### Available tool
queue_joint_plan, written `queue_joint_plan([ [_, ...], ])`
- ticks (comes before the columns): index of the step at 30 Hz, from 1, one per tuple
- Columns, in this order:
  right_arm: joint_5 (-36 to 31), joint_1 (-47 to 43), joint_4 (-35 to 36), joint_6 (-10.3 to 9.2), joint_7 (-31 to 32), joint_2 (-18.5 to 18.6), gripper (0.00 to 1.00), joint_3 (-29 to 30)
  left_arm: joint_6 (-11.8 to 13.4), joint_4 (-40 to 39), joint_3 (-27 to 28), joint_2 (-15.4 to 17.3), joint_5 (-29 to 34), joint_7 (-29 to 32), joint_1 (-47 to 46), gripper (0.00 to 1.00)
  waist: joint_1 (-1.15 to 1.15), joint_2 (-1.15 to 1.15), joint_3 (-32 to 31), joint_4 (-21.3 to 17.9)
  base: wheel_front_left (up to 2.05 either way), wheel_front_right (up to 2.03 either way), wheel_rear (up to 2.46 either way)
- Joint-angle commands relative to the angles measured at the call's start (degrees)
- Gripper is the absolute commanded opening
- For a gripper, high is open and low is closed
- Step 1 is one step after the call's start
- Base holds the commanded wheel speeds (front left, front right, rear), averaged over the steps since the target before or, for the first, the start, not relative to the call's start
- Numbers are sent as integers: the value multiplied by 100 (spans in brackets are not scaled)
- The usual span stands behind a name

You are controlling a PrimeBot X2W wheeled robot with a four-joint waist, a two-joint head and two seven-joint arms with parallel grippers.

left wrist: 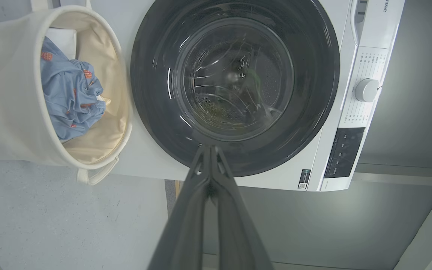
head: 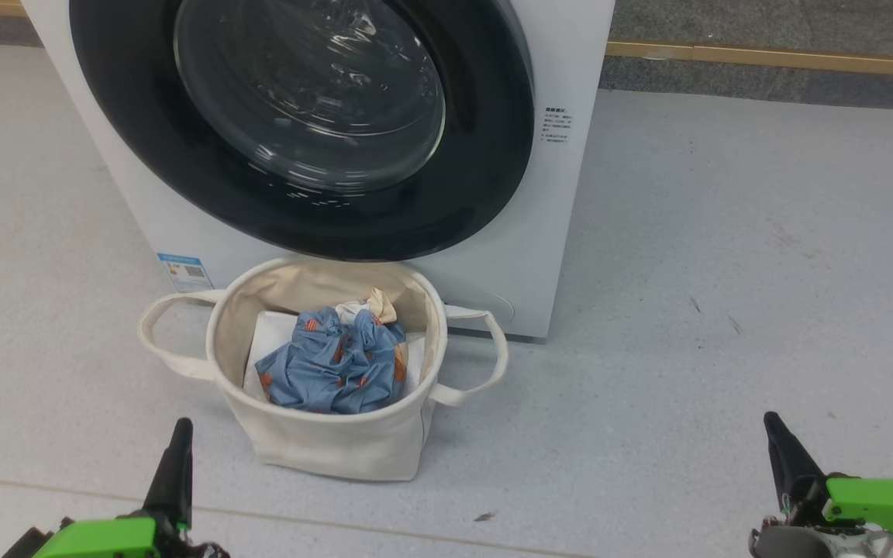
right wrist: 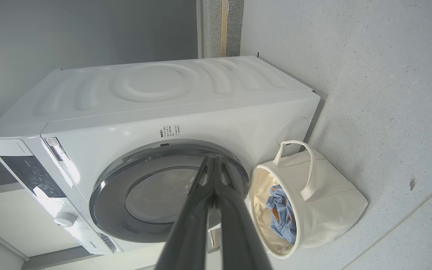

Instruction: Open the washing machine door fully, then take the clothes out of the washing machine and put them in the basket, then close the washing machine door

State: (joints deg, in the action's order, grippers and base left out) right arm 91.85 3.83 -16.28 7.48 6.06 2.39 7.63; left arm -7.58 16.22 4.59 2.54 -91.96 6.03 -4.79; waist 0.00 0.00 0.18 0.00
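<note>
The white washing machine (head: 539,232) stands ahead with its black-rimmed glass door (head: 307,116) closed flat against the front. In front of it on the floor sits the cream basket (head: 322,434), holding the blue clothes (head: 334,364) with orange motifs and a cream piece (head: 373,306). My left gripper (head: 179,434) is at the lower left, shut and holding nothing, short of the basket. My right gripper (head: 774,426) is at the lower right, shut and holding nothing, well right of the basket. The left wrist view shows the door (left wrist: 234,82), basket (left wrist: 9,93) and clothes (left wrist: 69,97); its gripper (left wrist: 210,150) is shut.
Grey speckled floor (head: 725,310) surrounds the machine, with open room to the right. A wooden strip (head: 772,56) runs along the far wall. The machine's control panel (left wrist: 343,153) and dial (left wrist: 366,90) show in the left wrist view.
</note>
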Motion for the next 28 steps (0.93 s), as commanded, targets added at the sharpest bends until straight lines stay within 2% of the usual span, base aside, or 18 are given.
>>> queue_joint_plan([
  [1,32,236,225,1,42,49,0,-111,9,-218,193,33,-21,46,-140,0,0,0,0,0,0,0,0],
  [28,32,236,225,1,42,49,0,-112,9,-218,193,33,-21,46,-139,0,0,0,0,0,0,0,0],
])
